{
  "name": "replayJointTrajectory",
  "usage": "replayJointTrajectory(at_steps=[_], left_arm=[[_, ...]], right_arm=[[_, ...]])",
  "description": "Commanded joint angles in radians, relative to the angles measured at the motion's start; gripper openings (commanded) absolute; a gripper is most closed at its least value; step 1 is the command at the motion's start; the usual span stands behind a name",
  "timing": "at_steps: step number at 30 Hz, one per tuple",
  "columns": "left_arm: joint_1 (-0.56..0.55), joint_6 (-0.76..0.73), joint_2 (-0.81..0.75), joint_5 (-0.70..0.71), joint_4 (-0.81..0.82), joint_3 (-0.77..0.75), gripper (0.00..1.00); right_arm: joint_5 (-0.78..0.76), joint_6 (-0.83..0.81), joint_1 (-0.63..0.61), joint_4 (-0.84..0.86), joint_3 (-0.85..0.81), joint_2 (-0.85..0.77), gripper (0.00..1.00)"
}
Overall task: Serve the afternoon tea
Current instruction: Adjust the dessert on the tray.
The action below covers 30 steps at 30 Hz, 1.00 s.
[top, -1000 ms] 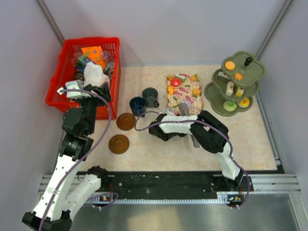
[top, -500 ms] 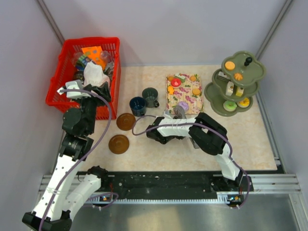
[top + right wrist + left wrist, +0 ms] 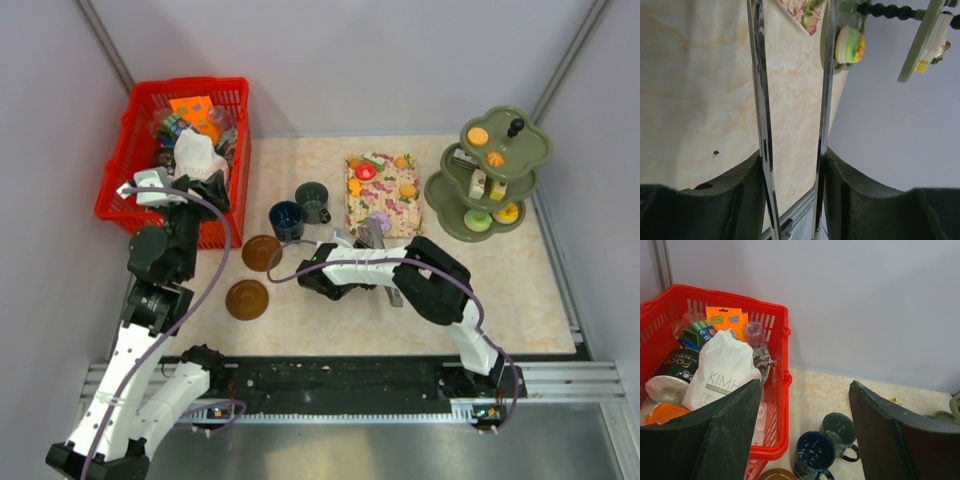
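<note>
The right tool [image 3: 792,157] grips the thin metal tongs [image 3: 761,100], one blade against each finger, at the near edge of the floral rectangular mat [image 3: 385,200]. Small colourful toy pastries [image 3: 366,171] lie on that mat. Right of the mat, the olive-green three-tier stand [image 3: 445,195] carries more pastries. Left of the mat on the beige counter [image 3: 500,290] sit the dark-green mug [image 3: 312,198], the navy mug [image 3: 287,217] and two round brown saucers [image 3: 261,252]. Further left, the left tool [image 3: 806,390] hangs wide open, holding nothing, over the red plastic basket [image 3: 120,170].
</note>
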<state>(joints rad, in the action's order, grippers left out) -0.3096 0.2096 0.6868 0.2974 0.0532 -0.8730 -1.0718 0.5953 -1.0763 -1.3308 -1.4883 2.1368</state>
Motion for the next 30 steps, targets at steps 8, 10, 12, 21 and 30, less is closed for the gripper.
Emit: replayJointTrajectory(at_steps=[8, 10, 12, 21, 30], left_arm=[[-0.002, -0.013, -0.015, 0.003, 0.054, 0.002, 0.76], [-0.002, -0.013, -0.015, 0.003, 0.054, 0.002, 0.76], [-0.002, -0.013, -0.015, 0.005, 0.054, 0.002, 0.76], [-0.002, -0.016, -0.018, 0.005, 0.054, 0.000, 0.76], [-0.002, -0.016, -0.021, 0.005, 0.054, 0.002, 0.76]], right_arm=[[0.018, -0.054, -0.043, -0.034, -0.078, -0.100, 0.44], [0.041, -0.064, -0.045, -0.033, -0.092, -0.110, 0.44], [0.065, -0.078, -0.045, -0.025, -0.098, -0.123, 0.44], [0.274, -0.178, -0.033, 0.045, -0.150, -0.247, 0.44], [0.593, -0.173, 0.148, 0.077, -0.161, -0.377, 0.43]])
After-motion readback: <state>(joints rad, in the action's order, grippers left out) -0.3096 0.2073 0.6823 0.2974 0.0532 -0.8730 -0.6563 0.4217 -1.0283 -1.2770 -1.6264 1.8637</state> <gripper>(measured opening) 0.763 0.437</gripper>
